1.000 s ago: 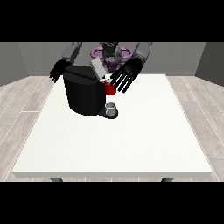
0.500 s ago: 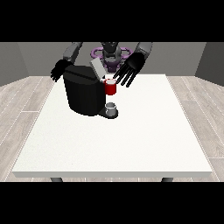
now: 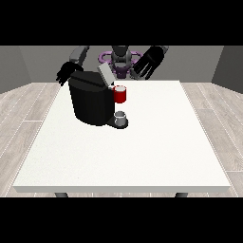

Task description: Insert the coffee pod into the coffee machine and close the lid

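Note:
The black coffee machine [image 3: 92,100] stands on the table's far left part, with its grey lid [image 3: 105,75] tilted up. A red thing at the machine [image 3: 120,94] sits at its front right. Below it, a grey thing [image 3: 121,116] rests on the machine's base; I cannot tell whether it is the pod. The hand at the view's right [image 3: 148,61] hovers high behind and to the right of the machine, fingers spread, holding nothing. The hand at the view's left [image 3: 68,73] hangs behind the machine's left top corner, its fingers relaxed and empty.
The white table [image 3: 142,152] stretches towards the camera, its front edge near the view's bottom. The robot's torso [image 3: 120,59] stands behind the far edge. Grey wood floor surrounds the table.
The hand at the view's right has risen and drawn back to the right, away from the red thing. The hand at the view's left has barely shifted. The lid is still raised.

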Controlling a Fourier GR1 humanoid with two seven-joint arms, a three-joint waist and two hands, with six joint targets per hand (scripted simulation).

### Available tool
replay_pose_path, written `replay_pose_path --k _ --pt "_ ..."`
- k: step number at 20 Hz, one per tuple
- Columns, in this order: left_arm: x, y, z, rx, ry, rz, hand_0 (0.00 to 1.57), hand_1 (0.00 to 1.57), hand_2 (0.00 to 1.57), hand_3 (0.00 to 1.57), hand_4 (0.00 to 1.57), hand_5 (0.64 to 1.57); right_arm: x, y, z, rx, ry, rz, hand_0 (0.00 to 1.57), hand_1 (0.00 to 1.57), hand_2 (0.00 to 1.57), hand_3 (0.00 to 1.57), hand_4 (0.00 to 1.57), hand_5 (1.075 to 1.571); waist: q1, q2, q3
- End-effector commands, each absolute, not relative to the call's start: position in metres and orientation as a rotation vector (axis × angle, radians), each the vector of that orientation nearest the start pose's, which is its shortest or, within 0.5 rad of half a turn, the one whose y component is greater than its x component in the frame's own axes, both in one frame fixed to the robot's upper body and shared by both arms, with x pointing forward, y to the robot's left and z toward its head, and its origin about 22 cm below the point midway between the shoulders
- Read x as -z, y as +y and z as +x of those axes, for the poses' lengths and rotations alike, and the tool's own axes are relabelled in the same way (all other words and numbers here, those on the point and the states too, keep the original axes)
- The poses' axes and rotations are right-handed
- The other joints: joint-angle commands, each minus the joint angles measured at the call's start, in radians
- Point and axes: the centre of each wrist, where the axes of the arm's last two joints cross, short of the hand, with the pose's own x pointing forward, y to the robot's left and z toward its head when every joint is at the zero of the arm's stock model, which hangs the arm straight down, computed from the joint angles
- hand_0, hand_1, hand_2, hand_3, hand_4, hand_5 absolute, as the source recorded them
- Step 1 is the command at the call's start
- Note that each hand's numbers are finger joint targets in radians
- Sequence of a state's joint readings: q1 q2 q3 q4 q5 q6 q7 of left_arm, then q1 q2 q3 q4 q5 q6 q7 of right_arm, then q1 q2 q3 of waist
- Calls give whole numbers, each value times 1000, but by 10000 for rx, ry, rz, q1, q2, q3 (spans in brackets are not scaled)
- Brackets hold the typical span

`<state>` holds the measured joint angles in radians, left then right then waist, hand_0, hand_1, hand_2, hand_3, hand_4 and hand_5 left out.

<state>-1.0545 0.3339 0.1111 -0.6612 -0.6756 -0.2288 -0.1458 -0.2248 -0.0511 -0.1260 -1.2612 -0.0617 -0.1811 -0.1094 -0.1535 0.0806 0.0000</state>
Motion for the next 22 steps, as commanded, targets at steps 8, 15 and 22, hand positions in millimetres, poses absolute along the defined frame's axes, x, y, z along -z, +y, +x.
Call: replay_pose_path --k 8,15,22 --pt "-35 225 412 4669 -15771 368 0 0 0 0 0 1571 76 -292 229 2793 -13774 -2747 0 0 0 0 370 1571 1483 -2447 1" --pt "14 270 375 2965 -14975 -51 0 0 0 0 215 1571 36 -286 247 1054 -14581 -2397 0 0 0 0 366 1571 1590 -3115 -9" --pt "49 254 347 1997 -13997 -1056 0 0 0 0 0 1571 -4 -288 263 -154 -15020 -1444 0 0 0 0 0 1571 2058 -4119 -4"
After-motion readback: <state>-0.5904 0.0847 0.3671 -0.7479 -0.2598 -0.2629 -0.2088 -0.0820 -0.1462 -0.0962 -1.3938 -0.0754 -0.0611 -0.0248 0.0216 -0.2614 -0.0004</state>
